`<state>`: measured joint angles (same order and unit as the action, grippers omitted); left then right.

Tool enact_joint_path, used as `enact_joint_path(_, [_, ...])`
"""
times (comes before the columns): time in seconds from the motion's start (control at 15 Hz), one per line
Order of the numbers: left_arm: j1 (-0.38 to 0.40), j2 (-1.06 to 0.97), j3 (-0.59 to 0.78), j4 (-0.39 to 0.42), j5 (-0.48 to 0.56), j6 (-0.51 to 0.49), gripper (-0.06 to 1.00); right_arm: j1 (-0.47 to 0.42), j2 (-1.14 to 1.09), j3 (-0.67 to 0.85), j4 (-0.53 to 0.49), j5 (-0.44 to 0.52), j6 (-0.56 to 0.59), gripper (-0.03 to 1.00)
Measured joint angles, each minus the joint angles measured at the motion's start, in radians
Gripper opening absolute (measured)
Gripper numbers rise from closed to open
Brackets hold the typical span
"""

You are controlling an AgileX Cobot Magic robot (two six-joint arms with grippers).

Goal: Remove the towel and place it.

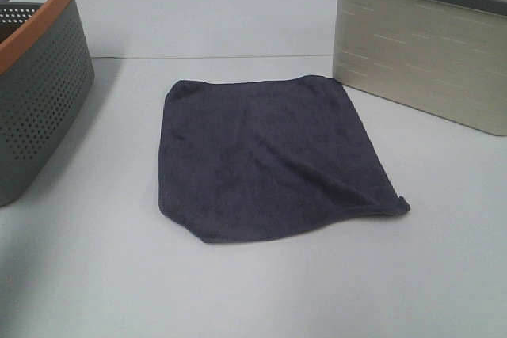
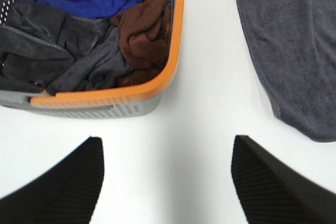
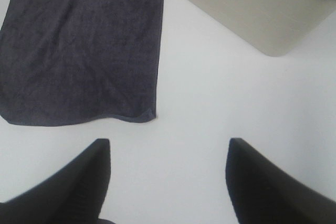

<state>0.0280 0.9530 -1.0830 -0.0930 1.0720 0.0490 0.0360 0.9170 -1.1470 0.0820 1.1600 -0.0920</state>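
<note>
The dark charcoal-purple towel [image 1: 273, 156] lies spread flat on the white table between the two baskets. It also shows in the left wrist view [image 2: 294, 45] and in the right wrist view [image 3: 79, 45]. Neither gripper appears in the exterior high view. My left gripper [image 2: 168, 182] is open and empty above bare table, near the grey basket's corner. My right gripper [image 3: 168, 177] is open and empty above bare table, a short way off the towel's near right corner.
A grey perforated basket with an orange rim [image 1: 36, 69] stands at the left; it holds blue, brown and dark cloths [image 2: 89, 30]. A beige basket with a grey rim [image 1: 428, 45] stands at the right, also in the right wrist view [image 3: 247, 9].
</note>
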Motion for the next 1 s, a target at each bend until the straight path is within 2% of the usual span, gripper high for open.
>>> enact_joint_path(0.27, [0.0,-0.32,0.281,0.002,-0.042,0.002,0.65,0.0,-0.2,0.235,0.0,-0.039,0.0,0.64])
enact_joint_path(0.4, [0.0,-0.441,0.362,0.002,-0.042,0.003,0.65,0.0,-0.286,0.333,0.0,-0.056,0.0,0.64])
enact_joint_path(1.0, [0.0,-0.852,0.58,0.002,-0.036,-0.07,0.65,0.0,-0.679,0.611,0.0,-0.101,0.0,0.64])
